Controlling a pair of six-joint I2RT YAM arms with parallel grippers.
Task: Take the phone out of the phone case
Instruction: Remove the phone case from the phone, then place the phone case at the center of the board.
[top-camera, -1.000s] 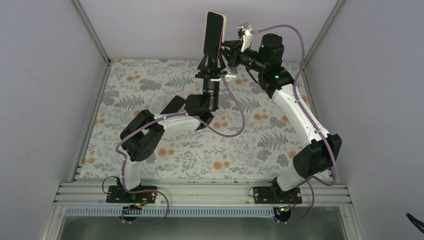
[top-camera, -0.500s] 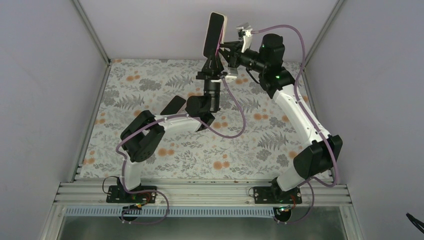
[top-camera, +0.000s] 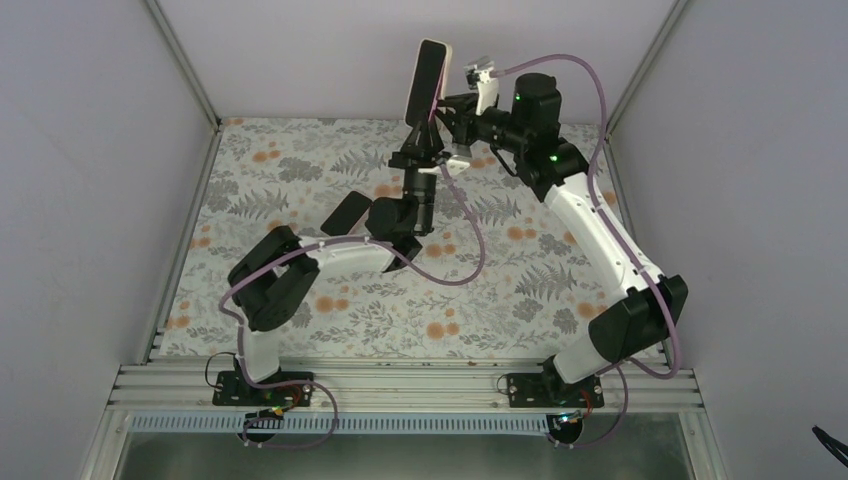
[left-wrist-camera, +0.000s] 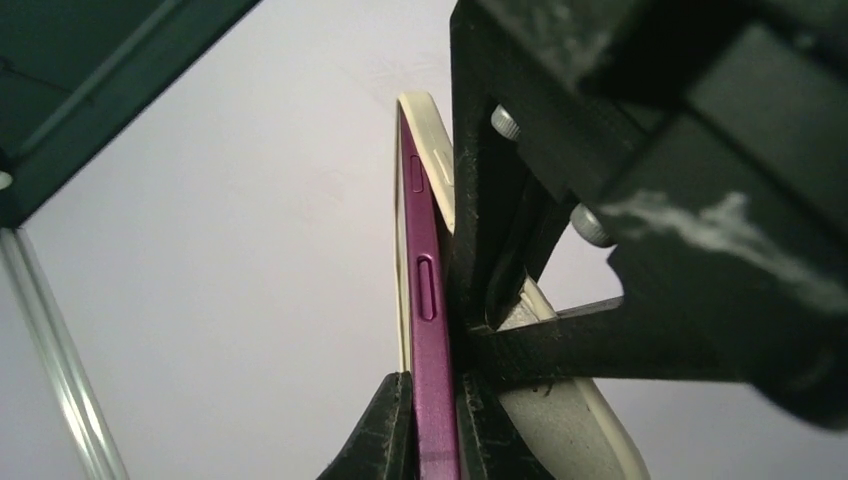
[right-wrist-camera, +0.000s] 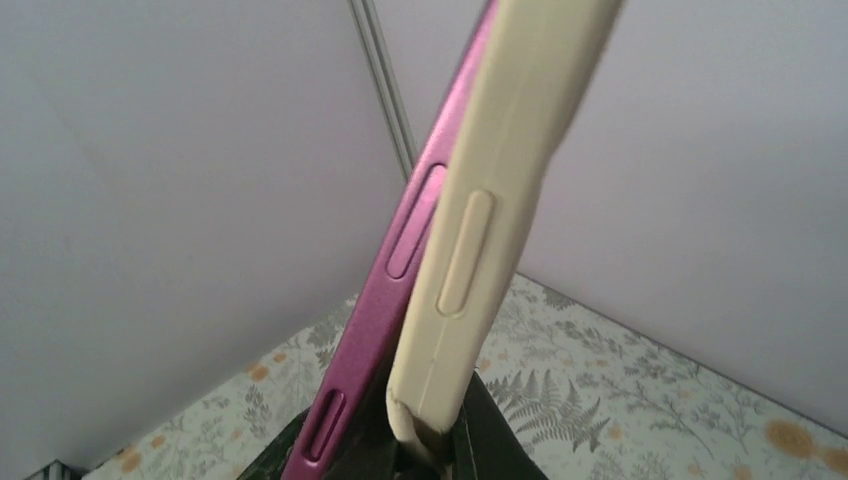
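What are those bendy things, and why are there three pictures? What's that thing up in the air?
They are two robot arms bolted to a flowery table. One picture looks down from above; the other two come from small cameras on the arms' wrists, very close up. The left gripper pinches a phone by its bottom end, holding it upright in the air. The phone case, the pale shell on its back, gapes away from the phone's purple edge. The right gripper pinches the case. Another black phone lies on the table.
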